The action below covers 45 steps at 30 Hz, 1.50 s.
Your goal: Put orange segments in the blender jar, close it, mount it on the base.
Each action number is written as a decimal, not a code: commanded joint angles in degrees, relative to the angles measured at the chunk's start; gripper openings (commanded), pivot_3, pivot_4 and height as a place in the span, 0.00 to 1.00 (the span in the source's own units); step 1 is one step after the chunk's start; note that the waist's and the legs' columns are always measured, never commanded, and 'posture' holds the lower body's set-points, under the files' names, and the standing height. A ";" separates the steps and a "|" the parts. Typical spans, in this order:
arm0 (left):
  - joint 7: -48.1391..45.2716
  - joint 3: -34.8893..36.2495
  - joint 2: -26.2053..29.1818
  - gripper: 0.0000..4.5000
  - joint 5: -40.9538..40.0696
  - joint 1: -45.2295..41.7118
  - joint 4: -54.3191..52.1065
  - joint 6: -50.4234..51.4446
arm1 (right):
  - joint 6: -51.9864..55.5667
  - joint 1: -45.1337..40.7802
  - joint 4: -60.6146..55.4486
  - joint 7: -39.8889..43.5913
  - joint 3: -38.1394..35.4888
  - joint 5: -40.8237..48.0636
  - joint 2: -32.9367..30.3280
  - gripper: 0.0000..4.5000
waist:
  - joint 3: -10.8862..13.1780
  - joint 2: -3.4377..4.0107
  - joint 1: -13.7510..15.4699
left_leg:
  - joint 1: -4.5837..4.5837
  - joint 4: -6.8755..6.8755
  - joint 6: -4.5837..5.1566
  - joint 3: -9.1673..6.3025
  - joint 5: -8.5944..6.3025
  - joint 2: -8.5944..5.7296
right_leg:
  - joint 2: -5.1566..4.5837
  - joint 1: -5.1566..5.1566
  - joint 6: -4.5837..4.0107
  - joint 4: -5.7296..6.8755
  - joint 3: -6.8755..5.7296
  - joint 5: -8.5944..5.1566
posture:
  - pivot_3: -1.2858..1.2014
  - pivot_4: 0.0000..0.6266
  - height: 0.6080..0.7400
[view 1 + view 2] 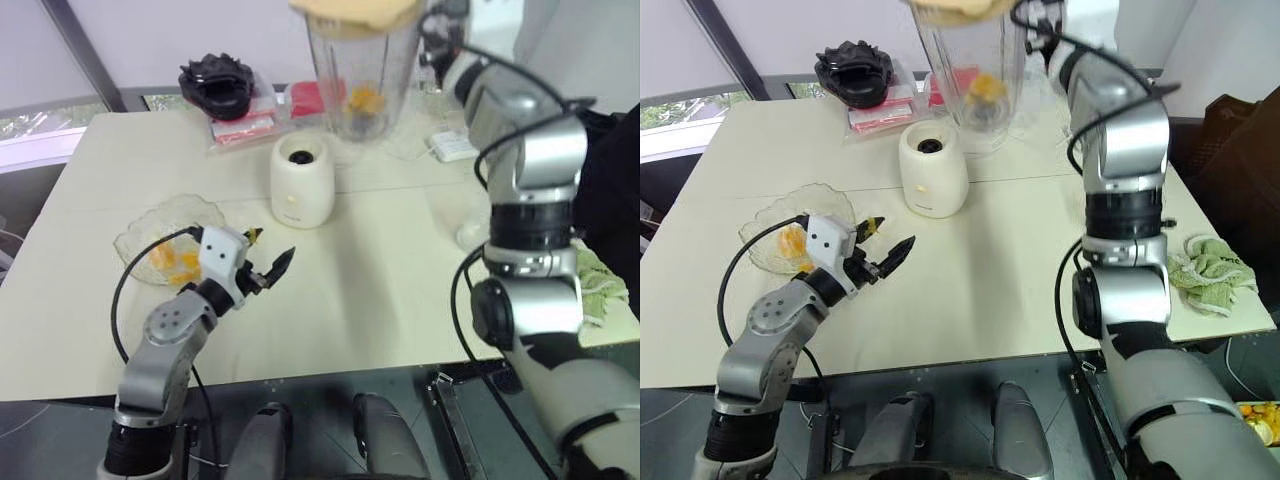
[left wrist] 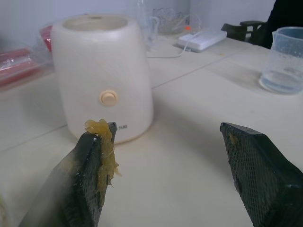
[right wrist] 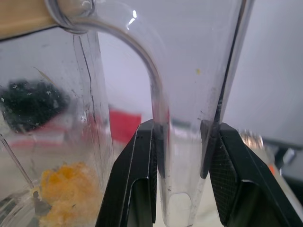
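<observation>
Across the table (image 1: 380,300), bare cream surface lies open between the arms, out to the near edge. At the far side the right gripper (image 3: 182,151) is clamped on the handle of the lidded blender jar (image 1: 358,75), orange segments (image 1: 364,100) inside, above the base (image 1: 302,180). The left gripper (image 1: 268,258) hangs released beside the glass bowl (image 1: 135,240), pulp on one finger. The small print on the base is unreadable.

Base (image 1: 302,181) stood mid-table, socket uncovered, open tabletop (image 1: 380,290) all round. Glass bowl (image 1: 160,240) crowded left gripper (image 1: 272,262) side. Packets (image 1: 245,125) and cable (image 1: 420,150) cluttered far edge behind base.
</observation>
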 commanded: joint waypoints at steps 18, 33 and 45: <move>4.47 0.17 1.87 0.81 1.84 3.70 -5.51 -1.72 | -26.62 -12.90 34.83 -3.84 -0.74 -0.35 10.18 0.26 | 0.01 0.02 -0.05 | -0.10 -0.14 0.00 0.00 0.00 -0.01 | 0.00 -0.13 -0.01 -0.07 0.00 0.02 | 0.52 0.24 1.00; 7.23 0.18 2.17 0.81 2.27 6.01 -7.96 -0.69 | -35.84 -16.33 48.38 -5.60 -0.99 -0.50 13.62 0.26 | 0.02 0.03 -0.31 | -0.09 -0.16 0.00 0.00 0.00 0.00 | 0.03 -0.15 -0.01 -0.06 0.00 0.02 | 0.52 0.24 1.00; 8.29 0.58 2.70 0.81 2.35 6.49 -8.49 -0.21 | -35.61 -12.13 48.50 -6.45 0.04 -1.72 14.37 0.26 | 0.02 0.03 -1.33 | -0.09 -0.24 0.00 -0.02 0.00 0.00 | 0.03 -0.17 -0.01 -0.06 0.00 0.01 | 0.52 0.24 1.00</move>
